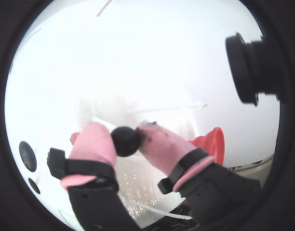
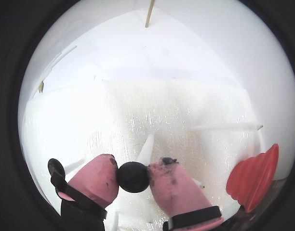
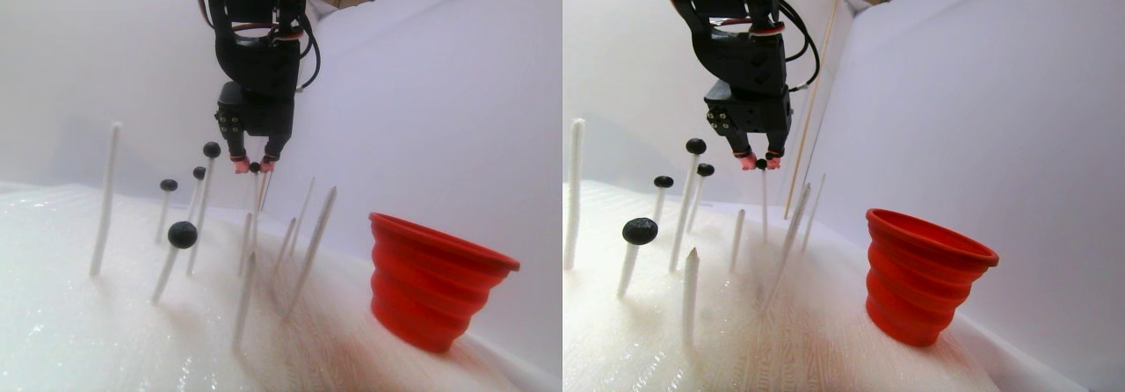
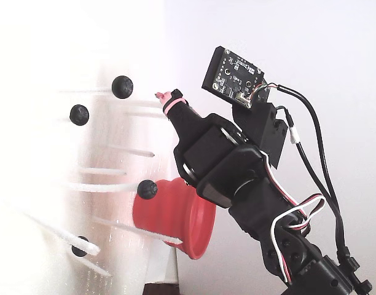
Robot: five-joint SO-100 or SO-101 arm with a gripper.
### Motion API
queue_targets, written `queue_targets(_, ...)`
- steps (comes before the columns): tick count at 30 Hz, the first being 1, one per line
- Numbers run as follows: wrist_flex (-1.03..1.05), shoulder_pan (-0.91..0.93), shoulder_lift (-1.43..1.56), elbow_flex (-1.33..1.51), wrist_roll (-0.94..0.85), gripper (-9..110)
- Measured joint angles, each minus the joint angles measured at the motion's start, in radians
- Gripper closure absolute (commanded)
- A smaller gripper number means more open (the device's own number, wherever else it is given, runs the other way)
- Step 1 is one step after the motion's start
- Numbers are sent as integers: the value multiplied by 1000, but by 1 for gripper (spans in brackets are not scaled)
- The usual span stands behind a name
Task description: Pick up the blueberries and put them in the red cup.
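My gripper (image 1: 126,138) is shut on one blue-black blueberry (image 1: 126,141), pinched between its two pink fingertips; another wrist view shows the same grip (image 2: 133,176). In the stereo pair view the gripper (image 3: 254,167) holds this berry high above the white foam, just over a thin stick. Other blueberries (image 3: 182,234) (image 3: 212,149) (image 3: 169,185) sit on stick tops to its left. The red cup (image 3: 431,269) stands upright on the foam at the right, apart from the gripper, and shows in both wrist views (image 1: 212,142) (image 2: 256,178). In the fixed view the cup (image 4: 176,215) lies below the gripper's pink tip (image 4: 163,96).
Several thin white sticks (image 3: 105,199) (image 3: 312,234) rise from the white foam base (image 3: 105,339), some bare, between the gripper and the cup. White walls (image 3: 439,102) close in the back and right. A camera board (image 4: 234,74) rides on the arm.
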Motion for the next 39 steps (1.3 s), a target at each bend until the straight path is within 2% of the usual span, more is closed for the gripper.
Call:
queue_targets(30, 0, -20, 57, 114, -5, 92)
queue_targets(39, 0, -28, 153, 163, -5, 92)
